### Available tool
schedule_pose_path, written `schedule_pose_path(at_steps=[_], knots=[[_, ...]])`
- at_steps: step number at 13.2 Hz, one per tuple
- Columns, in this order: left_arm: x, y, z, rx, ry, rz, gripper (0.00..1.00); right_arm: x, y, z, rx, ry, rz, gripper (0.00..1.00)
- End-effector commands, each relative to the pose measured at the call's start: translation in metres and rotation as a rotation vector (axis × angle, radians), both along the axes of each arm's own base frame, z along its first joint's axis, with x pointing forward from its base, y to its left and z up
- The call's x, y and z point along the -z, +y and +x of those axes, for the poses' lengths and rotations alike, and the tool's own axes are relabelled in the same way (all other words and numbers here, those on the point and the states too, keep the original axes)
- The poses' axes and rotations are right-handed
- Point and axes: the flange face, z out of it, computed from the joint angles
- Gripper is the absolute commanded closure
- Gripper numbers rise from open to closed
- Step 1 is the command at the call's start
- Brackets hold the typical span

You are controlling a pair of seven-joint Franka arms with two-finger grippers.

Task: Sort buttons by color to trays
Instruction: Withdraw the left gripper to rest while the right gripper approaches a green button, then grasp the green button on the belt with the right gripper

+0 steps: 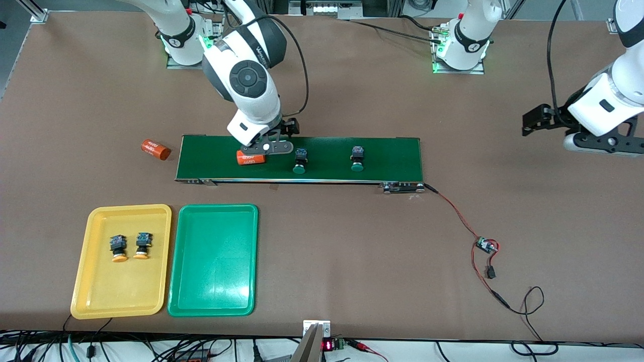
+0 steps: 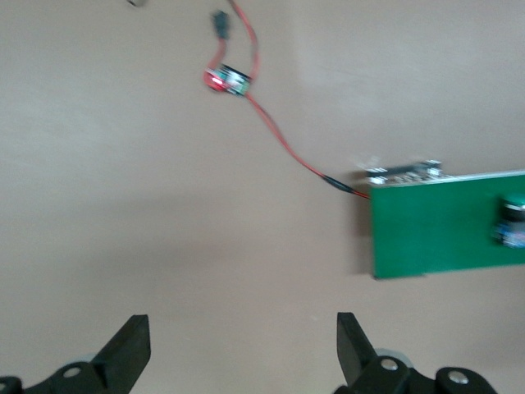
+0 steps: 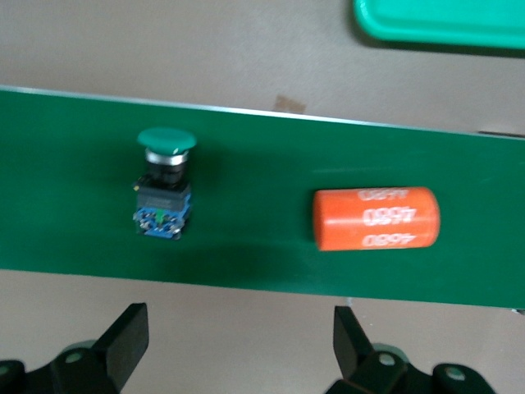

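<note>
1. Brown matting covers the table [image 1: 352, 261]; along its edge nearest the front camera runs a tangle of cables and a small red digit display [image 1: 327, 345], too small to read.
2. Nearest the camera, toward the right arm's end, lie the yellow tray [image 1: 95, 296] and the green tray [image 1: 211, 296], side by side and just apart.
3. Two yellow-capped buttons [image 1: 130, 247] sit in the yellow tray next to each other, caps toward the camera.
4. Toward the left arm's end, a red wire [image 1: 455, 213] leads from the conveyor to a small circuit board [image 1: 486, 245].
5. Farther off lies the dark-green conveyor belt [image 1: 387, 151], carrying two green-capped buttons [image 1: 300, 161] [image 1: 357, 160] and an orange cylinder [image 1: 251, 159] with white print that cannot be read for certain.
6. A second orange cylinder [image 1: 155, 149] lies on the table just off the belt's end.
7. The right gripper [image 1: 266, 147] hangs over the belt above the first cylinder, jaws spread wide, holding nothing.
8. The left gripper [image 1: 533, 122] waits above bare table at the left arm's end, fingers [image 2: 127, 349] parted and empty.
</note>
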Motion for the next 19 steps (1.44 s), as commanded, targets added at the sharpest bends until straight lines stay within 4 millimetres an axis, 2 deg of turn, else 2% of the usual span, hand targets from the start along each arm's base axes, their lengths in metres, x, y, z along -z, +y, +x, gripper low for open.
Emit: schedule_pose_path(at_steps=[1,5,9,12,15,18,19], knots=[[-0.001,-0.001,0.006,0.029,-0.023,0.041,0.0,0.02,0.014,-0.009,-0.036,-0.003,0.032,0.0],[-0.005,0.0,0.005,-0.089,-0.035,0.044,0.0,0.051,0.015,-0.009,-0.023,-0.026,0.063,0.0],[-0.01,-0.005,0.002,-0.07,-0.027,0.043,0.0,0.069,0.0,0.008,0.02,-0.025,0.073,0.0],[-0.014,-0.015,-0.003,-0.05,-0.013,0.044,0.0,0.085,0.001,0.009,0.024,-0.022,0.078,0.0],[-0.025,-0.026,-0.001,-0.032,-0.041,0.042,0.0,0.097,0.0,0.009,0.027,-0.016,0.079,0.0],[-0.028,-0.025,0.0,-0.034,-0.045,0.04,0.0,0.112,-0.011,0.004,0.04,-0.019,0.08,0.0],[-0.028,-0.026,0.0,-0.032,-0.045,0.04,0.0,0.116,-0.014,0.003,0.042,-0.015,0.077,0.11]])
